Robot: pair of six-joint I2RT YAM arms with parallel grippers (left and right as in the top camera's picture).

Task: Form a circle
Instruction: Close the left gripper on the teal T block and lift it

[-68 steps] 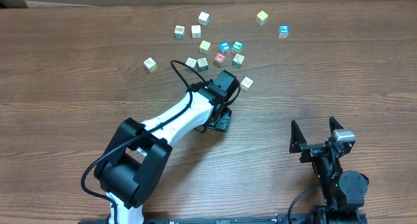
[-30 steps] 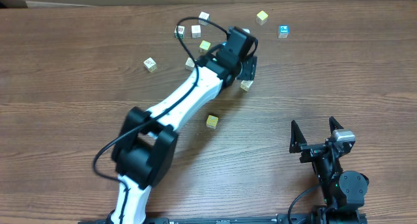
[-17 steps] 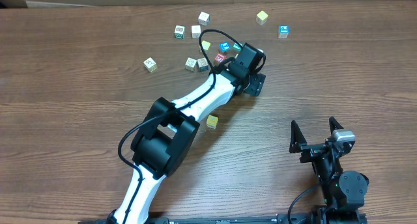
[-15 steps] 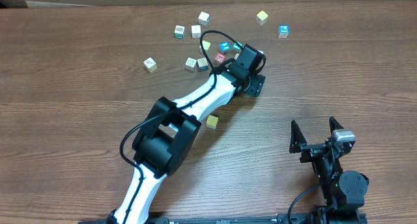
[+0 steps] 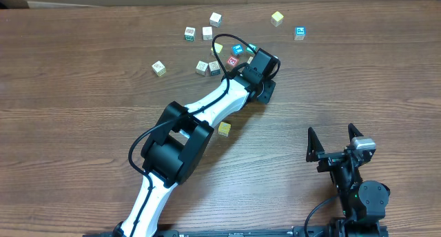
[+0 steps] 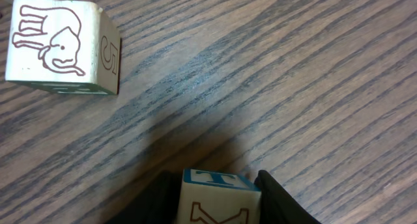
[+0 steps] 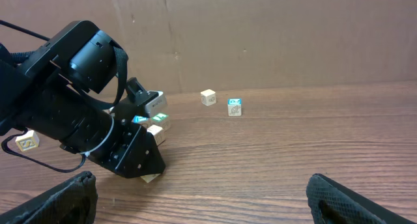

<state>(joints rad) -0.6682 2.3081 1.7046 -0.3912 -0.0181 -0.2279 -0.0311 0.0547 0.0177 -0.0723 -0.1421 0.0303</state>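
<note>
As the left gripper [image 5: 264, 91] is seen clamped narrowly on a lettered cube [image 6: 218, 198], a finger against each side, the hold should be confirmed square before any lift. The cube should be carried low toward the circle [image 5: 232, 60], just left and farther off, and set into a gap without neighbours being nudged. The right gripper [image 5: 331, 132] is held wide and empty, near right.

Circle [image 5: 215, 67]: tight cluster of small wooden letter cubes, with gaps in the ring. In the overhead view, two whitish cubes [image 5: 202, 67] sit side by side at its left. Yellow cube [image 5: 218, 49] at top, red-printed cube [image 5: 233, 60] at right, blue-printed cube [image 5: 238, 49] just above it. T cube [image 6: 218, 201] upright, clamped in left gripper [image 6: 215, 178].
</note>
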